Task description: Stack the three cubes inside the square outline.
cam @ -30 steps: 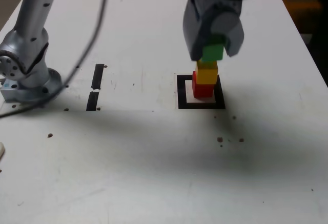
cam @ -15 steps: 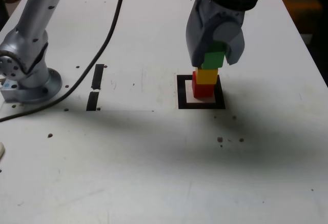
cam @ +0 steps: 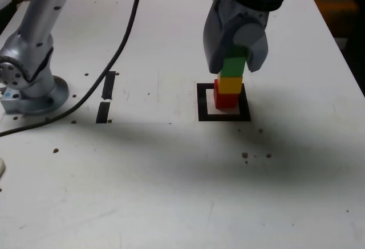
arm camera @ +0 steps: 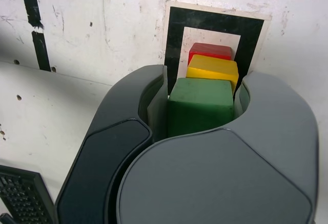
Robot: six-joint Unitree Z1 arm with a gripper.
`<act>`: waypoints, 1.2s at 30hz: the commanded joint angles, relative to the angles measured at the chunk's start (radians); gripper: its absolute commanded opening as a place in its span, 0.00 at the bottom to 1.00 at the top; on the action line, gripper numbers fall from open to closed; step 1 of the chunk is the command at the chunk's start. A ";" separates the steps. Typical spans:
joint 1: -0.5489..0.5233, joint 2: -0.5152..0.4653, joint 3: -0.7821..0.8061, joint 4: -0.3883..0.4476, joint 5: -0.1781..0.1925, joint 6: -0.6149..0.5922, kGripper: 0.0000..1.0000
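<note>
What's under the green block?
The yellow cube sits under the green cube, with the red cube lowest. Green and yellow touch.

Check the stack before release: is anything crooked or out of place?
Slightly. The red cube sits off-centre in the outline, toward the exterior view's right, and the yellow cube overhangs it a little. The gripper holds the green cube on top. Nothing spilled or damaged.
</note>
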 commanded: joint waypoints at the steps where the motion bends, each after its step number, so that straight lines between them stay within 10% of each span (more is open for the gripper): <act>1: 0.003 -0.002 0.001 0.010 -0.002 0.002 0.35; 7: 0.003 0.002 0.000 0.009 -0.004 0.003 0.40; 16: 0.001 0.010 -0.001 0.025 -0.013 0.008 0.96; 28: 0.000 -0.050 0.022 0.047 -0.031 0.012 1.00; 36: -0.007 -0.295 0.130 0.054 -0.030 0.003 1.00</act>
